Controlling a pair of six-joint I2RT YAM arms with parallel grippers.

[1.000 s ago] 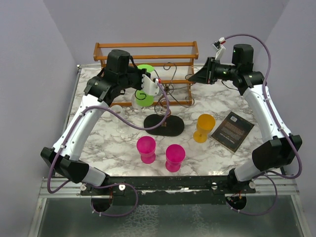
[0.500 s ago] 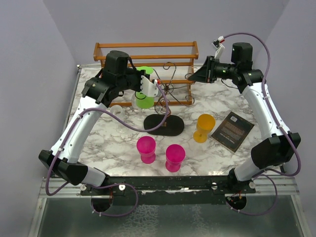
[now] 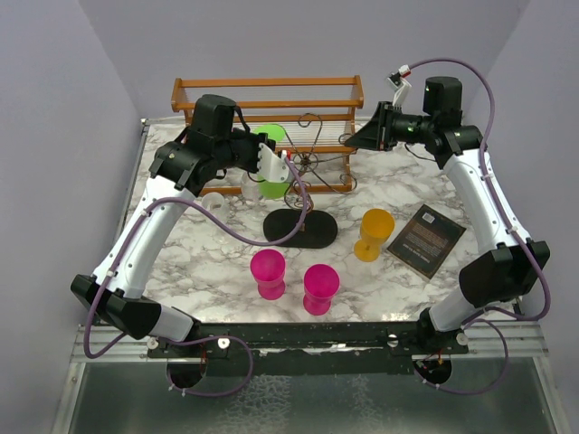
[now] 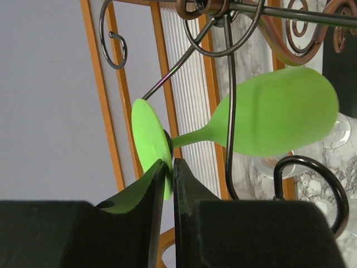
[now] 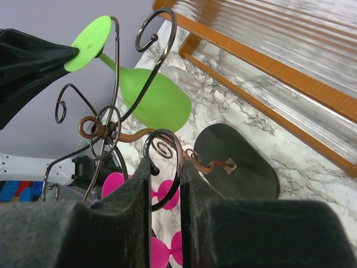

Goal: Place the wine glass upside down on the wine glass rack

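wine glass [image 4: 279, 111] stem thru rack [image 5: 240, 162] loop, l jaws maybe gripping foot

Orange cup [image 3: 373, 233], dark booklet [image 3: 426, 240], wooden shelf [image 3: 268, 83] on marble table [image 3: 208, 262]

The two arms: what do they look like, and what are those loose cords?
The left arm and right arm have white shells with chunky black joints. A purple cable loops along each. The left claw and right claw each have two flat black fingers.
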